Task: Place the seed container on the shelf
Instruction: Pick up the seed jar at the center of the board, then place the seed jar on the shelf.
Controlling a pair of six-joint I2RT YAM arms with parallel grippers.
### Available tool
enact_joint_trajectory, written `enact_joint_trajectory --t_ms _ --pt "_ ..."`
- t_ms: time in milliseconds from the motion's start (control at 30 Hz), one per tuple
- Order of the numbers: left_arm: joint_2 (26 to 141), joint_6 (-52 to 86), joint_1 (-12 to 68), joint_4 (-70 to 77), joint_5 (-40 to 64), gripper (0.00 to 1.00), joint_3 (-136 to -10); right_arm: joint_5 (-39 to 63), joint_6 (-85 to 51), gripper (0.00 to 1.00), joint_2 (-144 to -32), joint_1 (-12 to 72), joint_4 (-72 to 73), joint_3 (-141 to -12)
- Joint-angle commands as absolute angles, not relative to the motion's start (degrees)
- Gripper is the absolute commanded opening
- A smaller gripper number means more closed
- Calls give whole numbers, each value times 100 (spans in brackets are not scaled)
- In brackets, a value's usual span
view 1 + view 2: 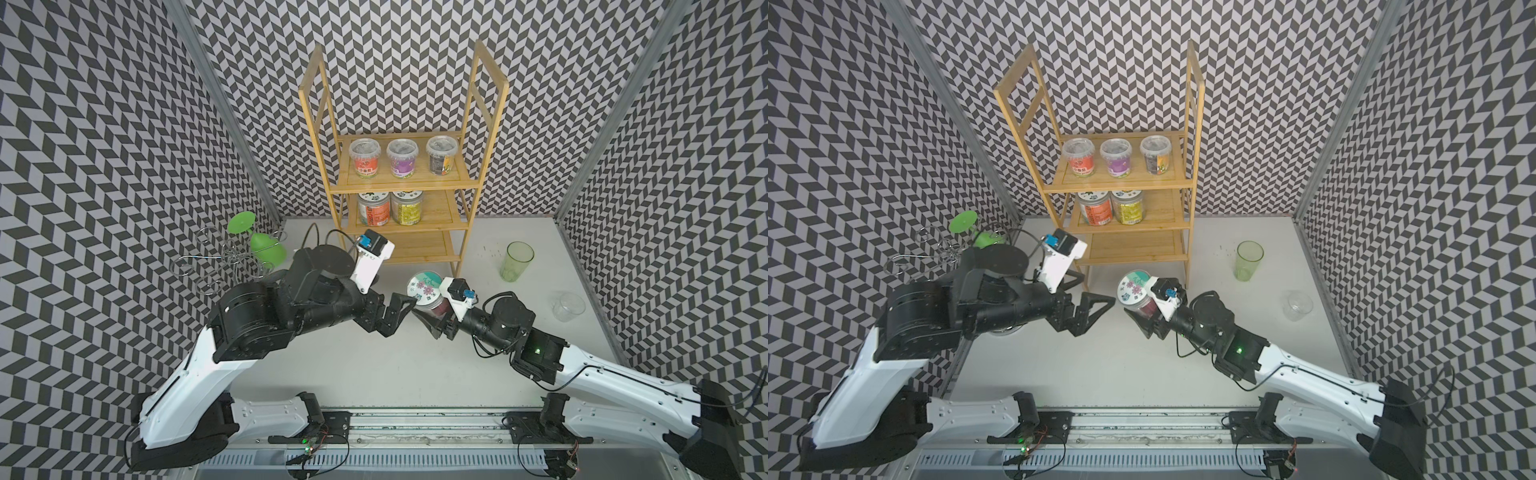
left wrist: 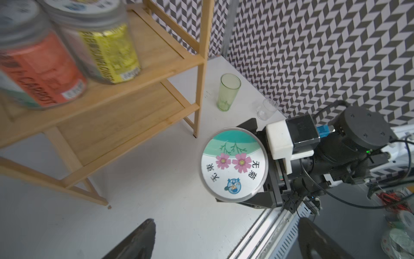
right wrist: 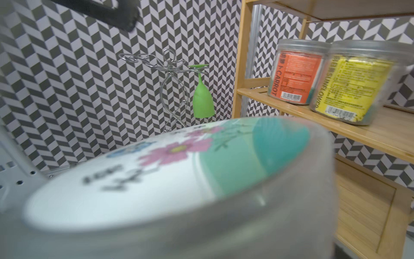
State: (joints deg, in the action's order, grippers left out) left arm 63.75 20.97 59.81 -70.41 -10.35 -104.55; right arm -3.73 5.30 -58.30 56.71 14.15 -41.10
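Left wrist cam: right tool (image 1: pixel 430 307) clamped on seed container (image 2: pixel 234 164), lid up, just in front of shelf (image 2: pixel 201 67) front leg, not on any tier. Left tool (image 1: pixel 401 313) wide open, empty, near container.

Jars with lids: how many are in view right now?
6. Three small jars sit in a row on the top board of the shelf; two bigger jars on its middle board; the flower-lid jar is in the right claw. The arms could hide others.

CARROT jar (image 3: pixel 293 74), SUNFLOWER jar (image 3: pixel 354 83)
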Motion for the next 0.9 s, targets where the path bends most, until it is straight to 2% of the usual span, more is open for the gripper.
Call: enact_joint_trajectory --t_ms 0,200,433,867 --pt "6061 2561 5983 -6692 -2351 100 -10617 -1203 -41 69 -5697 5643 1942 -4410" --pt "5783 2961 5986 -6506 -3396 99 -10433 -2104 -261 71 -6071 5642 1898 -5044" --pt "5470 3144 5990 -6276 -3969 99 -10039 -2934 -50 72 -6613 5626 1985 -5695" --pt "5161 3038 5985 -6160 -4240 100 -9861 -3173 101 73 -7527 5180 2388 -6372"
